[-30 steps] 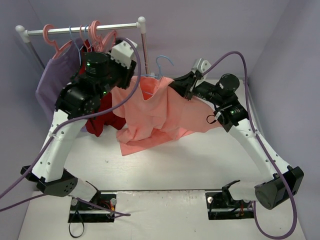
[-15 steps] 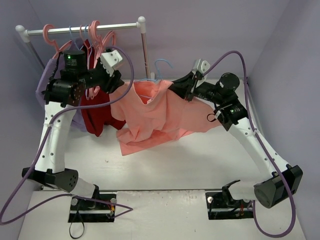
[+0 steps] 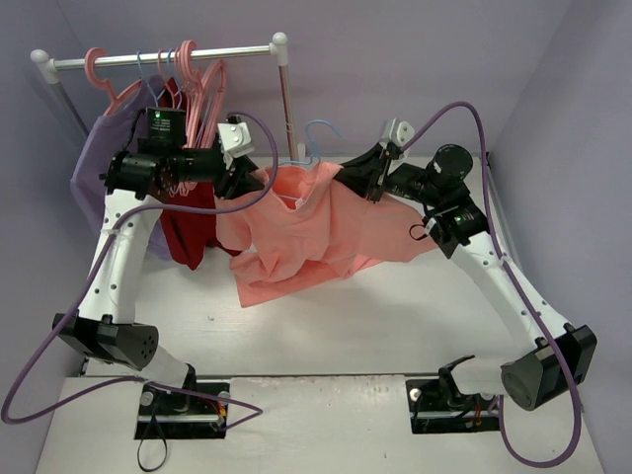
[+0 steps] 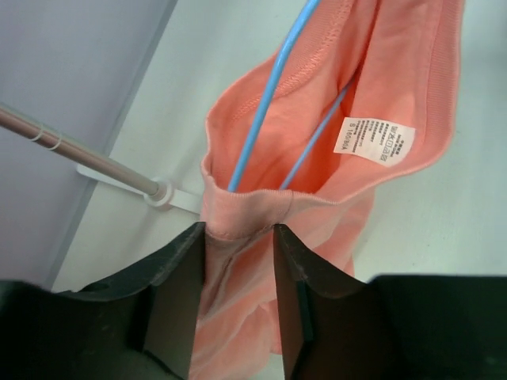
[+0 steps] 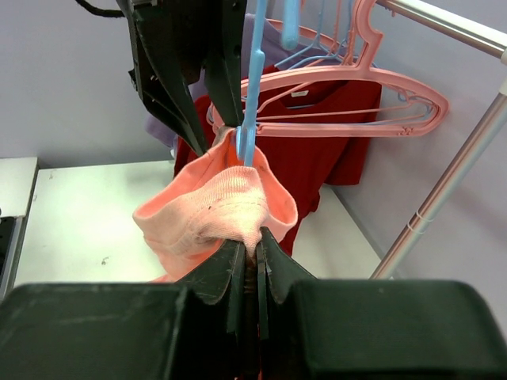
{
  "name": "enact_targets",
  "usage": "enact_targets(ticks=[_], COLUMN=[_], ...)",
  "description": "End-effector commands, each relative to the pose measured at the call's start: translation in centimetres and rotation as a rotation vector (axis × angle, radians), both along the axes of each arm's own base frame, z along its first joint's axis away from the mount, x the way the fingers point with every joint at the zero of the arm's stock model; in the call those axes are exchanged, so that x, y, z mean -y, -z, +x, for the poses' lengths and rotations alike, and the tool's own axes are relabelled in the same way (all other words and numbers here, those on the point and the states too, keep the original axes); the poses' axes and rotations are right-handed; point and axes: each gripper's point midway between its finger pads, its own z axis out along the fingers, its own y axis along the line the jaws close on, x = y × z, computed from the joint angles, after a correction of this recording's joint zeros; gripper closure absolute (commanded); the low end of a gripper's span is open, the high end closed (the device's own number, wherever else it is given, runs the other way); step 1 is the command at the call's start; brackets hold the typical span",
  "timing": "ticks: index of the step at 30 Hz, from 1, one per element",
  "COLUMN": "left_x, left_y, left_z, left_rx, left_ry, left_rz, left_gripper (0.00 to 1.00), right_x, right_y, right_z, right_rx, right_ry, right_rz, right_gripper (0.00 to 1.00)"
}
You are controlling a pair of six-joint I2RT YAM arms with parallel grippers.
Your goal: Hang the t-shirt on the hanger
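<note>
- Left gripper [image 4: 239, 233]: jaws part open around the salmon-pink soft cloth t-shirt [image 4: 317, 214] at its neck hem, with the thin light-blue wire hanger [image 4: 265, 111] just beyond.
- Right gripper [image 5: 249, 241]: jaws pressed together on a bunched fold.
- The shirt looks limp and light, so hems are likely the best hold.

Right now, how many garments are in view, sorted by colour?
salmon-pink t-shirt: 1
dark red garment: 1
lavender shirt: 1
Total: 3 garments
</note>
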Motion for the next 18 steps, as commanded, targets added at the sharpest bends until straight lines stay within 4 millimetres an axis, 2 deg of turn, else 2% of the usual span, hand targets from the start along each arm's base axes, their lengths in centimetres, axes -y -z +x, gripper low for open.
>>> enact_targets(ticks=[1,18], left_x=[0.9,0.7], left_y=[-1.2,0.5], left_z=[-1.4,-0.2], left_rx=[0.037,0.006], left_ry=[0.095,0.072], left_rz=[-0.051,-0.021], left_gripper=[0.71,0.72], right_x=[0.6,0.5], right_y=[-4.5,-5.1], right_z=[-1.5,-2.8], right_rx=[0.156,0.152], right_ry=[-0.024,-0.071], right_rz=[0.07,0.074], right_gripper=[1.0,1.0])
